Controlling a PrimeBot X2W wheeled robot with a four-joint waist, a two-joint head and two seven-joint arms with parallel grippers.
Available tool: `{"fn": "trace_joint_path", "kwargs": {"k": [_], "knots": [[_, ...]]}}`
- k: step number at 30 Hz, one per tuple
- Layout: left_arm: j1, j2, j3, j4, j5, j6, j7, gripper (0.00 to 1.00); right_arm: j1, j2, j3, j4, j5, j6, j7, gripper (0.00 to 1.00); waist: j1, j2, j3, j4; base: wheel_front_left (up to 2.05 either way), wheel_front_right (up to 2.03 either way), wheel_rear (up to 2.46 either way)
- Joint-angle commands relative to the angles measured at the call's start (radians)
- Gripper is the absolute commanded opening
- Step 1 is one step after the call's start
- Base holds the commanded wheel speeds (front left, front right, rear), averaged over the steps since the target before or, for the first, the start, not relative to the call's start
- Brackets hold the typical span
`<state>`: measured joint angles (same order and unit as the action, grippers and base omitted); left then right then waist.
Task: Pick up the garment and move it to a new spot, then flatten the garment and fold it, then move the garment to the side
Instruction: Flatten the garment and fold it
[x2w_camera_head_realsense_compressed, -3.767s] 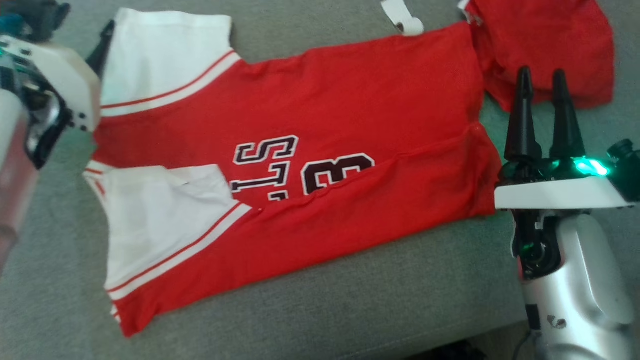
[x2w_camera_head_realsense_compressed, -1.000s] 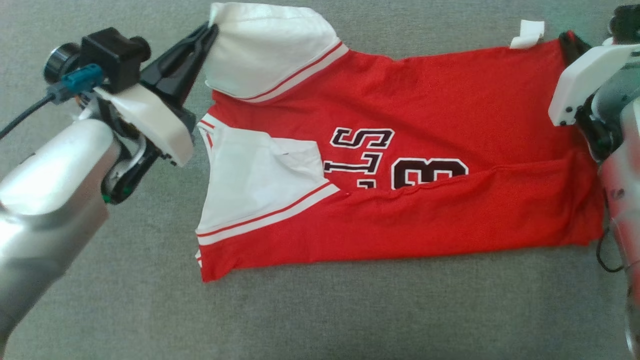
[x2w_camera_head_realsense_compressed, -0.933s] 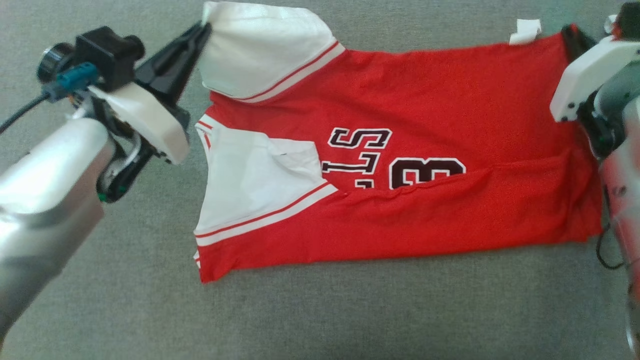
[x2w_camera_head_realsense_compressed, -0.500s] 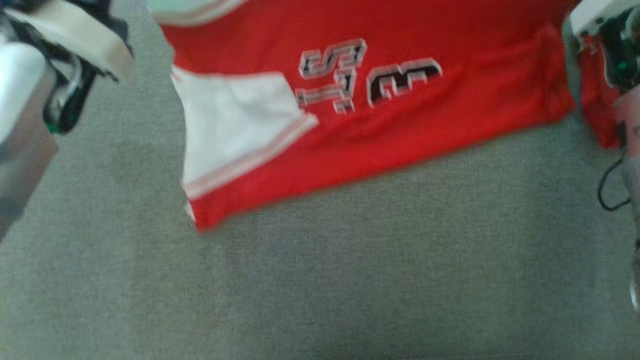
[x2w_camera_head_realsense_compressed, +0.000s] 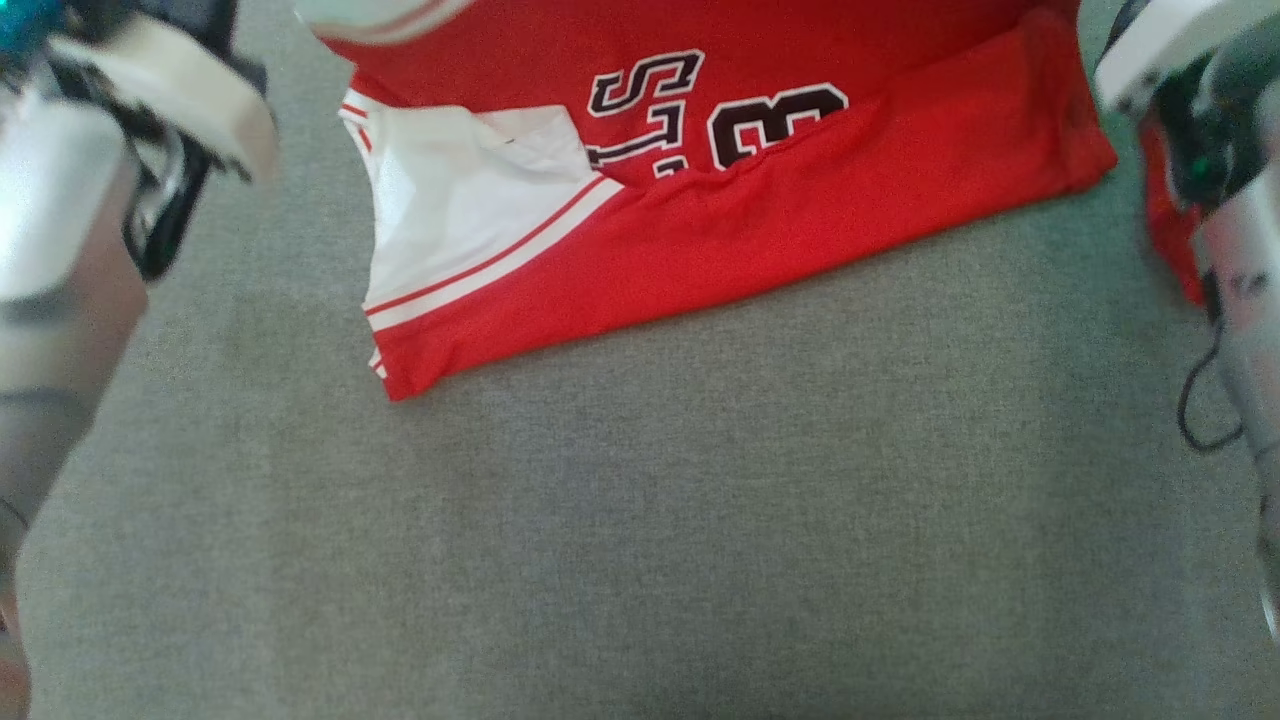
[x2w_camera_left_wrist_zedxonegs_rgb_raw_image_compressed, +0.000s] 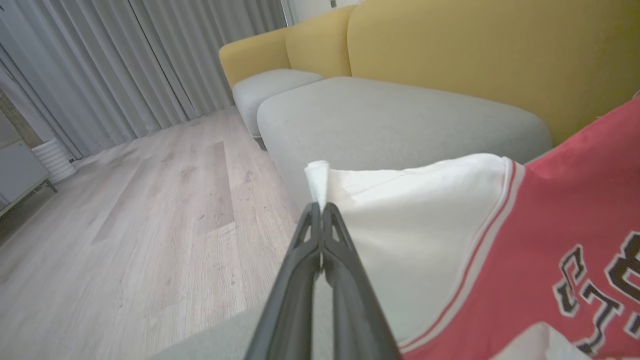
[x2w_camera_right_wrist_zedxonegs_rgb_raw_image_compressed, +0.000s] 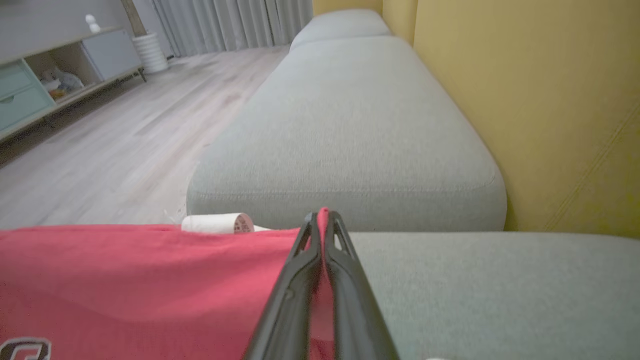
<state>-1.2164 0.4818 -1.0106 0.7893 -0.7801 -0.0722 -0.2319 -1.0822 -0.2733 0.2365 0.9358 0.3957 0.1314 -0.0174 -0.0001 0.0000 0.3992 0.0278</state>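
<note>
The left claw (x2w_camera_left_wrist_zedxonegs_rgb_raw_image_compressed: 320, 210) was clenched on the garment (x2w_camera_left_wrist_zedxonegs_rgb_raw_image_compressed: 575, 210), gripping the tip of its white sleeve (x2w_camera_left_wrist_zedxonegs_rgb_raw_image_compressed: 415, 225). A small tuft of white cloth stuck out just past the closed fingertips. To that claw's right the sleeve spread out and met the garment's red body, with black-and-white lettering lower down.

The right claw (x2w_camera_right_wrist_zedxonegs_rgb_raw_image_compressed: 322, 216) was likewise clamped shut on a red edge of the garment, with a sliver of red fabric pinched between its tips. The red cloth stretched away to that claw's left. A rolled white label (x2w_camera_right_wrist_zedxonegs_rgb_raw_image_compressed: 215, 223) sat at the cloth's far edge, just left of the tips.

In the head view the garment's near half lay folded over on the grey sofa seat (x2w_camera_head_realsense_compressed: 640, 550), spanning the space between the two arms. Beyond both claws were more grey cushions, a yellow backrest (x2w_camera_left_wrist_zedxonegs_rgb_raw_image_compressed: 475, 60), the wooden floor (x2w_camera_left_wrist_zedxonegs_rgb_raw_image_compressed: 150, 200) and pale curtains (x2w_camera_left_wrist_zedxonegs_rgb_raw_image_compressed: 125, 65).
</note>
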Motion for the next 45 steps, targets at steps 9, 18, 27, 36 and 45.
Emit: {"fn": "trace_joint_path", "kwargs": {"k": [9, 18, 27, 36, 45], "knots": [[0.109, 0.045, -0.042, -0.061, -0.024, -0.043, 0.044, 0.0, 0.134, -0.13, 0.213, -0.034, 0.106, -0.001, 0.102, 0.0, 0.0001, 0.0, -0.07, 0.049, 0.0, 0.0, 0.0], [0.225, 0.121, -0.131, -0.281, -0.112, -0.057, 0.206, 0.0, 0.175, -0.25, 0.365, -0.064, 0.172, -0.001, 0.151, 0.0, 0.0001, 0.0, -0.098, 0.073, 0.0, 0.0, 0.0], [0.258, 0.201, -0.198, -0.439, -0.176, -0.058, 0.353, 0.0, 0.182, -0.322, 0.505, -0.098, 0.222, -0.001, 0.199, 0.0, 0.0001, 0.0, -0.093, 0.066, 0.0, 0.0, 0.0], [0.267, 0.236, -0.226, -0.502, -0.207, -0.058, 0.426, 0.0, 0.18, -0.348, 0.583, -0.102, 0.278, -0.001, 0.271, 0.67, 0.0001, 0.0, -0.089, 0.051, 0.0, 0.0, 0.0], [0.263, 0.224, -0.188, -0.482, -0.207, -0.013, 0.356, 1.0, 0.15, -0.337, 0.562, -0.082, 0.342, -0.001, 0.247, 1.0, 0.0001, 0.0, -0.122, 0.033, 0.0, 0.0, 0.0]]}}
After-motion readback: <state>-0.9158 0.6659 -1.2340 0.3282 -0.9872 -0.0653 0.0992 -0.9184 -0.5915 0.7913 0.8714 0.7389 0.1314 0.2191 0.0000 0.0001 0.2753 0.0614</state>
